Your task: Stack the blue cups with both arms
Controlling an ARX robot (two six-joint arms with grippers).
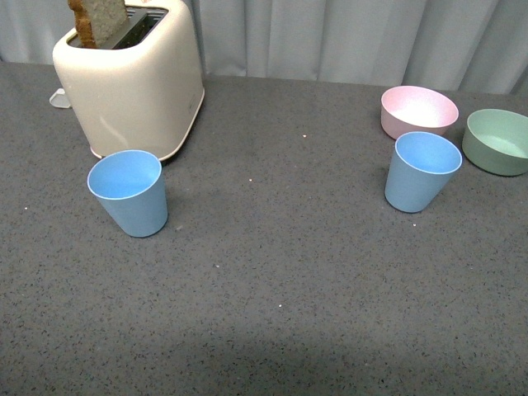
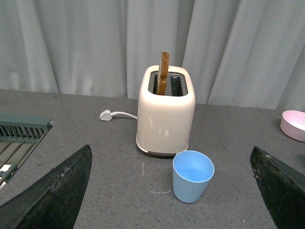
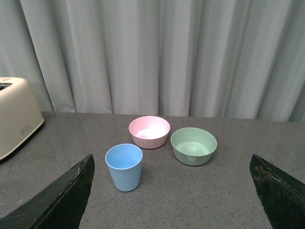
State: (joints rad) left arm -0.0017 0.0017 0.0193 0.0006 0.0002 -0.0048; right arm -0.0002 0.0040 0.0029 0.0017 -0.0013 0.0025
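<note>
Standing far apart on the grey counter [image 1: 272, 272], one light-blue plastic cup [image 1: 128, 194] by the cream toaster [image 1: 132, 91] and the other cup [image 1: 422, 172] by the pink bowl [image 1: 418, 110] could tip if the wide-spread left pincer [image 2: 170, 148] or right pincer [image 3: 171, 155] bumped them.

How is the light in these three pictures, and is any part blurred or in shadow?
Front view: soft, even light; a broad dim shadow lies over the near table; the left blue cup and right blue cup cast faint shadows. Left wrist view: sharp, mild sheen on the toaster. Right wrist view: sharp; the pink bowl looks washed pale inside.
</note>
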